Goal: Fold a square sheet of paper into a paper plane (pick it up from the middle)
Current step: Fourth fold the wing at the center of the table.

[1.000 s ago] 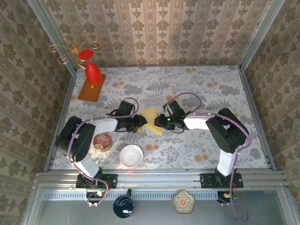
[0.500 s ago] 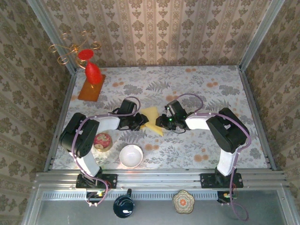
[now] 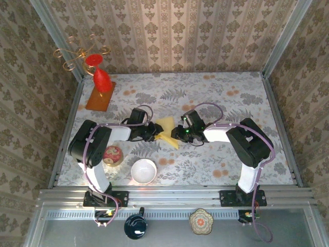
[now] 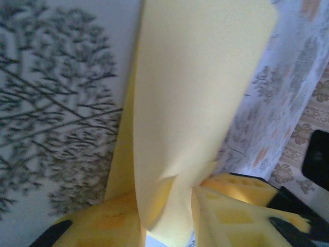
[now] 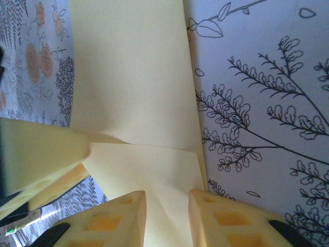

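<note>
Item: square sheet of paper (image 3: 167,131), pale yellow, creased, mid-counter (image 3: 216,92) between both arms | Left gripper (image 4: 172,198): jaws closing on the sheet's bunched edge, sheet curling away from them | Right gripper (image 5: 167,208): jaws astride a flat flap, grip cannot be told | Nearby: white bowl (image 3: 143,171)

Floral table (image 3: 231,103): white bowl (image 3: 143,171), orange board (image 3: 100,96).
</note>
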You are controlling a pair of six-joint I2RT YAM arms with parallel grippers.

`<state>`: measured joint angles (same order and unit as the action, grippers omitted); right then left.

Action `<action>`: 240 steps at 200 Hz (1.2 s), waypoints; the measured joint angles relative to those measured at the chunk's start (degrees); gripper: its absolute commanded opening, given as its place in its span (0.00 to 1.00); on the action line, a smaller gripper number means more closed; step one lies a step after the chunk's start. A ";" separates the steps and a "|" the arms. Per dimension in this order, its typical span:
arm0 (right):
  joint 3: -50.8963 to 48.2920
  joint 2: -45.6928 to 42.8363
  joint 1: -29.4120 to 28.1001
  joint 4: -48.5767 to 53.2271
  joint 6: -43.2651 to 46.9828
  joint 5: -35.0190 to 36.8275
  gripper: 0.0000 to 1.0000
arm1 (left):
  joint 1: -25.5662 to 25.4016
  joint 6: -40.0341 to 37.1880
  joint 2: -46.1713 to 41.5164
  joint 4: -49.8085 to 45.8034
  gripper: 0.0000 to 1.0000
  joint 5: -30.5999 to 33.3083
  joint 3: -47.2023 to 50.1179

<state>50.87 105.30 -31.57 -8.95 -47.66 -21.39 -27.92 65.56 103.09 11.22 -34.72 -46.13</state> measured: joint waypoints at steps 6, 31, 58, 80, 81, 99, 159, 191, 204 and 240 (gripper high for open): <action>0.00 0.02 0.04 -0.02 0.09 -0.07 0.31 | 0.33 0.00 0.07 0.00 0.28 -0.46 -0.22; 0.02 0.11 0.15 -0.11 0.31 -0.15 0.31 | 0.98 -0.04 0.96 -0.02 0.24 -2.16 -0.57; 0.00 0.11 0.15 -0.11 0.87 -0.26 0.31 | 1.40 -0.22 2.14 0.00 0.19 -3.82 -1.40; 0.02 0.11 0.20 -0.11 1.14 -0.37 0.34 | 1.44 -0.61 2.99 -0.04 0.13 -4.55 -2.05; 0.02 0.11 0.20 -0.11 1.18 -0.42 0.34 | 1.42 -0.61 3.02 -0.07 0.12 -4.57 -2.08; 0.04 0.09 0.24 -0.13 1.79 -0.81 0.38 | 1.36 -1.03 3.34 -0.31 0.07 -4.74 -2.19; -0.09 -8.07 -0.37 5.40 11.82 6.43 0.49 | 1.01 -2.38 1.01 -5.86 0.05 -1.53 -3.54; -1.36 -14.93 -5.92 6.93 19.67 17.77 0.50 | -0.76 -2.60 -2.47 -9.88 0.05 2.84 -5.99; -2.16 -15.87 -9.18 7.06 22.40 22.10 0.49 | -1.62 -2.60 -2.93 -10.88 0.05 4.39 -7.52; -3.76 -15.76 -16.35 7.28 27.69 31.36 0.47 | -3.15 -2.56 -2.97 -13.25 0.04 7.61 -9.49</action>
<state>47.11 89.54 -47.92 -1.67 -19.97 9.98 -31.07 63.00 100.12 -2.02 -27.11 -55.61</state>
